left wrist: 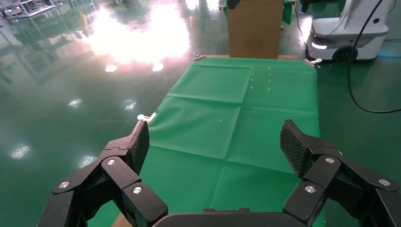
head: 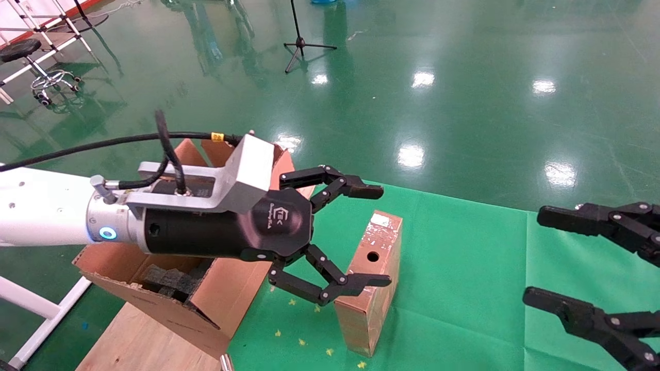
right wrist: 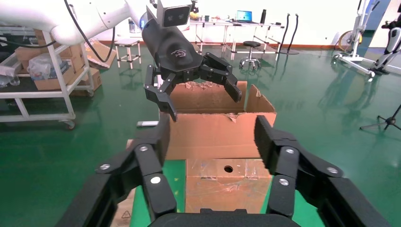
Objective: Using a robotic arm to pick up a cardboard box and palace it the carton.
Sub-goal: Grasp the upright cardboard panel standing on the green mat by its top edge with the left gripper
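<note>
A robotics lab, by the look of it. Around the glossy green floor [head: 464, 103] stand a tripod stand [head: 301, 36], wheeled stool [head: 31, 62] and another mobile robot [left wrist: 350, 33].

Green cloth over a wooden table, box and carton sitting on it

A green cloth [head: 464, 268] is covering the table across the lower right of the head view, with bare wood [head: 134, 340] showing at lower left. The cardboard box [head: 368, 283] is standing upright on the cloth at lower centre; the carton [head: 216, 299] is sitting just left of it.
</note>
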`<state>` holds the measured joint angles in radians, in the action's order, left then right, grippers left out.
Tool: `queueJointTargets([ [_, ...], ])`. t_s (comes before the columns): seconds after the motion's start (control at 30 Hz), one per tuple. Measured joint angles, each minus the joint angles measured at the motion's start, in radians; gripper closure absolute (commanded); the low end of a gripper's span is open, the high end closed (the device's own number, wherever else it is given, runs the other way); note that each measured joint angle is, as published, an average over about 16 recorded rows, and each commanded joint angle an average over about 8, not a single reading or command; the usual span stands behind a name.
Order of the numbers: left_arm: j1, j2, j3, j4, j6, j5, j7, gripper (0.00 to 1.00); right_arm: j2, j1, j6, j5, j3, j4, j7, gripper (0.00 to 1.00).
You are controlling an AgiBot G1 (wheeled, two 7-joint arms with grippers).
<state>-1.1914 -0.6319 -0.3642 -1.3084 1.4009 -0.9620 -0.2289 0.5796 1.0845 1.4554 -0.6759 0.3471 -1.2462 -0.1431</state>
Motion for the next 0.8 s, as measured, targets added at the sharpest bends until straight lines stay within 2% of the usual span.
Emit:
queueJointTargets([
  [0.23, -0.061, -0.005, -0.038, -0.022, -0.049, -0.115, -0.101, 0.0, 0.0, 0.0, 0.0, 0.0, 0.0, 0.0, 0.0, 1.0],
  [0.4, -0.151, -0.027, -0.093, -0.039, -0.077, -0.253, -0.228, 0.0, 0.0, 0.0, 0.0, 0.0, 0.0, 0.0, 0.0, 1.0],
  [0.6, -0.28, -0.081, -0.175, -0.045, -0.065, -0.42, -0.45, 0.0, 0.0, 0.0, 0.0, 0.0, 0.0, 0.0, 0.0, 1.0],
  [0.8, -0.387, -0.147, -0.255, -0.047, -0.004, -0.549, -0.719, 0.0, 0.0, 0.0, 0.0, 0.0, 0.0, 0.0, 0.0, 1.0],
])
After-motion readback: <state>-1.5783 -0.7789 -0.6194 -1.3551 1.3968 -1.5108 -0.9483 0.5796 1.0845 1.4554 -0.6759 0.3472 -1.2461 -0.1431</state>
